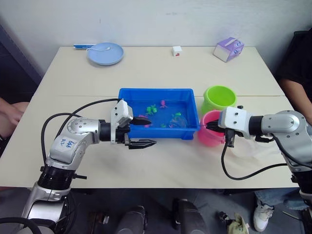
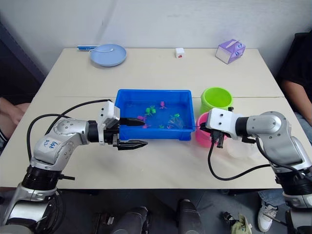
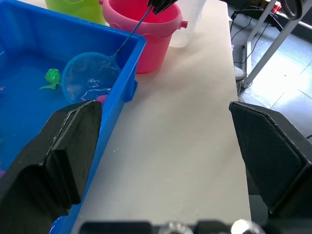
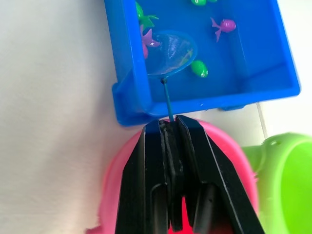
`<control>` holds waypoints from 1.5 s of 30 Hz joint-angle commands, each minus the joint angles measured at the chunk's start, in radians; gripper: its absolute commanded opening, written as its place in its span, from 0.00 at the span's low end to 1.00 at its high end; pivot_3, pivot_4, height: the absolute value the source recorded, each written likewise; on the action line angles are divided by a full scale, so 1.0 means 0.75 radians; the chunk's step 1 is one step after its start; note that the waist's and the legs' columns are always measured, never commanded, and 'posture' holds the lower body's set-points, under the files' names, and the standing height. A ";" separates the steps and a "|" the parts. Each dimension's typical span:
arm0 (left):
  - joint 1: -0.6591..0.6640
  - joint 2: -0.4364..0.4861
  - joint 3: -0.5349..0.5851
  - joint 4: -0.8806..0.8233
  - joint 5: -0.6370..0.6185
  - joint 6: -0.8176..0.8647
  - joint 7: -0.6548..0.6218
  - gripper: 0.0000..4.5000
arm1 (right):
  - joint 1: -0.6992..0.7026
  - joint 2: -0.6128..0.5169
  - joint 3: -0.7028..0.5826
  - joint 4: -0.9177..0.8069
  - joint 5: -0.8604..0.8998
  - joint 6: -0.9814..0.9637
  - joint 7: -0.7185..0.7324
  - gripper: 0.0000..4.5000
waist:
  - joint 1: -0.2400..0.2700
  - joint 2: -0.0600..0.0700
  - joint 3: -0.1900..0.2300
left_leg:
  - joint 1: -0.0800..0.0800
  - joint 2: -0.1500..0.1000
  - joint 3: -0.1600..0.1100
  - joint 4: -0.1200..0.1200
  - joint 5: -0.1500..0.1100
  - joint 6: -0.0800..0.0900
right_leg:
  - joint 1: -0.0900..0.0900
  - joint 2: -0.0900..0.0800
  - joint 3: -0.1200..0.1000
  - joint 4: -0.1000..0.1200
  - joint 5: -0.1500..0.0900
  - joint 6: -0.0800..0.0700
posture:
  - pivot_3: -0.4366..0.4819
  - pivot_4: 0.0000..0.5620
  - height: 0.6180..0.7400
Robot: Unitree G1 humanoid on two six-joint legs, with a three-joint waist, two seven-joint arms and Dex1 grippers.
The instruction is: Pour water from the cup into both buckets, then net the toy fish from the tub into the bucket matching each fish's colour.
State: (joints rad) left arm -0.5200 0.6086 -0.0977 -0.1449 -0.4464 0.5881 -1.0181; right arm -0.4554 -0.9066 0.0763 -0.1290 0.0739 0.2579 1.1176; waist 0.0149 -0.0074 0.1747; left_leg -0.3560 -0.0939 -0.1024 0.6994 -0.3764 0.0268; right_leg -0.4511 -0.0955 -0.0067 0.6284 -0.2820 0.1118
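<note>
The blue tub (image 1: 126, 94) sits mid-table with several small pink and green toy fish (image 1: 151, 109) in its water. To its right stand the green bucket (image 1: 219, 97) and, nearer, the pink bucket (image 1: 209, 137). My right gripper (image 1: 213, 126) hovers over the pink bucket, shut on the net's thin black handle. The net's blue hoop (image 4: 170, 52) dips into the tub's right end among pink and green fish. The clear cup (image 3: 192, 22) stands just to the right of the pink bucket. My left gripper (image 1: 150, 131) is open and empty at the tub's front left corner, one finger over the rim.
At the table's far edge lie a pale blue plate (image 1: 105, 53) with a spoon, a small white box (image 1: 176, 50) and a purple tissue box (image 1: 228, 48). A person sits at the right (image 1: 298, 73); a hand (image 1: 9, 114) rests at the left edge.
</note>
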 commanded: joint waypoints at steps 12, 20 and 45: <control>-0.064 -0.023 0.068 0.048 -0.053 0.003 0.010 1.00 | 0.068 0.118 -0.233 -0.080 0.371 0.382 -0.097 0.17 | 0.011 0.000 0.000 | 0.000 0.000 0.000 0.000 0.000 0.000 | 0.000 0.000 0.000 0.000 0.000 0.000 | 0.48 0.27 1.00; -0.052 -0.081 0.094 0.005 -0.164 0.077 -0.013 1.00 | 0.235 0.156 -0.433 -0.366 0.548 0.588 -0.285 0.17 | 0.014 0.000 0.000 | 0.000 0.000 -0.001 0.000 0.000 0.000 | 0.001 -0.001 -0.001 0.000 0.000 0.000 | 0.48 0.27 1.00; -0.223 -0.333 -0.110 0.314 -0.082 -0.123 -0.210 1.00 | 1.209 0.149 -1.171 -0.985 0.086 0.233 -0.579 0.17 | 0.028 0.003 -0.002 | 0.007 -0.001 0.002 -0.001 0.000 0.001 | 0.007 0.001 0.003 0.001 0.001 0.001 | 0.48 0.27 1.00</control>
State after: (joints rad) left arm -0.6653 0.3635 -0.1785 0.0935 -0.5072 0.5148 -1.1596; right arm 0.4457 -0.7810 -0.7936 -0.8497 0.2168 0.5213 0.6996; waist 0.0361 -0.0053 0.1734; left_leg -0.3511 -0.0943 -0.1013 0.6988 -0.3762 0.0273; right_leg -0.4459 -0.0944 -0.0048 0.6292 -0.2816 0.1125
